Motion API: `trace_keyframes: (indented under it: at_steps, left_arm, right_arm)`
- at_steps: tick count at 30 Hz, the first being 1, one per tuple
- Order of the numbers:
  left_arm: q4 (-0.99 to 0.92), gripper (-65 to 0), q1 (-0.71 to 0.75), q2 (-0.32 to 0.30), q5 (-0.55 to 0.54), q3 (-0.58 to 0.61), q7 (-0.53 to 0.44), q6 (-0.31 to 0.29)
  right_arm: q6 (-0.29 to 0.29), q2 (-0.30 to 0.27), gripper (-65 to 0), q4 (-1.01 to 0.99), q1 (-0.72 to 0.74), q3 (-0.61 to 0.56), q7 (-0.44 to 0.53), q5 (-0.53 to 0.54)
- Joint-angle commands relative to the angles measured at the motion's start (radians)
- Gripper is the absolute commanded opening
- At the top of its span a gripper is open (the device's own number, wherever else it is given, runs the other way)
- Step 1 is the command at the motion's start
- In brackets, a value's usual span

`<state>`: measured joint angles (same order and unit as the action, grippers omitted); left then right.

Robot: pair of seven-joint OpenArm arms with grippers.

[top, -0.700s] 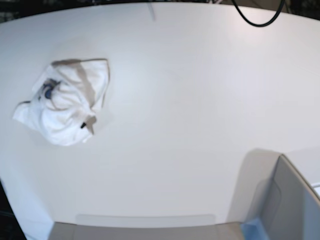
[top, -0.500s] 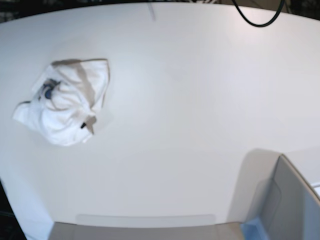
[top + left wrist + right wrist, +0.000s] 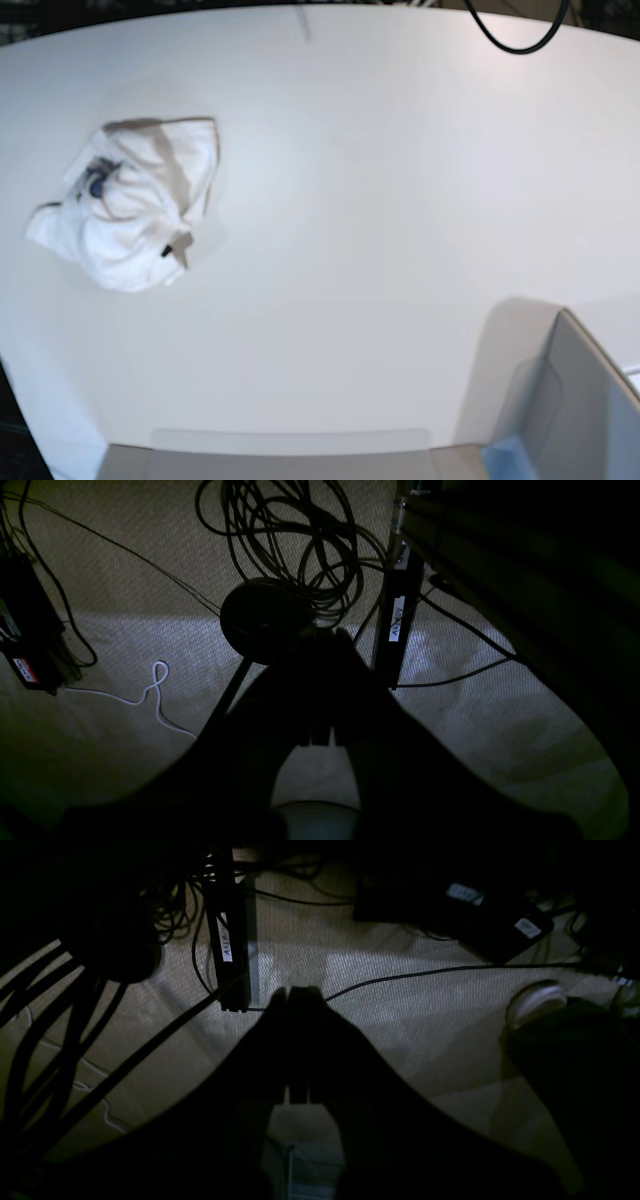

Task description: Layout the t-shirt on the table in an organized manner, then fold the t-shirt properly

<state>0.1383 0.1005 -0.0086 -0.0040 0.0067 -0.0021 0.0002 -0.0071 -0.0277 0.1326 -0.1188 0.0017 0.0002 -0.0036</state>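
You see the crumpled white cloth t-shirt (image 3: 130,205) near the smooth white table's (image 3: 380,200) left edge. Your 2 grippers, left (image 3: 320,690) and right (image 3: 298,1040), hang closed and empty over carpet.

Left gripper (image 3: 320,687) with jaws pressed together, fingers pointing toward 12 o'clock in its wrist view, in dark silhouette. Right gripper (image 3: 296,1040) likewise closed, tips toward 12 o'clock. Neither holds anything. Neither arm appears in the base view.
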Motion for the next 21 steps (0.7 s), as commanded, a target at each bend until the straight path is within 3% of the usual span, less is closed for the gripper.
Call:
trace_keyframes:
  at_steps: [1,12,17,21]
  left_arm:
    - [0.002,-64.8,0.005,-0.006,0.0,0.003,-0.008,0.004]
    - [0.004,-64.8,0.031,-0.018,0.0,0.003,-0.009,0.004]
    - [0.014,-64.8,0.084,-0.046,0.0,0.0,-0.095,0.004]
    - [0.039,-64.9,0.137,-0.055,0.0,-0.001,-0.108,0.004]
  right_arm:
    - [0.002,-0.004,-64.9,0.002,0.001,-0.001,0.002,-0.002]
    - [0.002,-0.018,-64.9,0.002,-0.025,-0.001,0.001,-0.002]
    - [0.002,-0.039,-64.9,0.009,-0.065,-0.001,0.005,-0.002]
    - [0.002,-0.061,-64.9,0.104,-0.144,-0.002,0.005,-0.003]
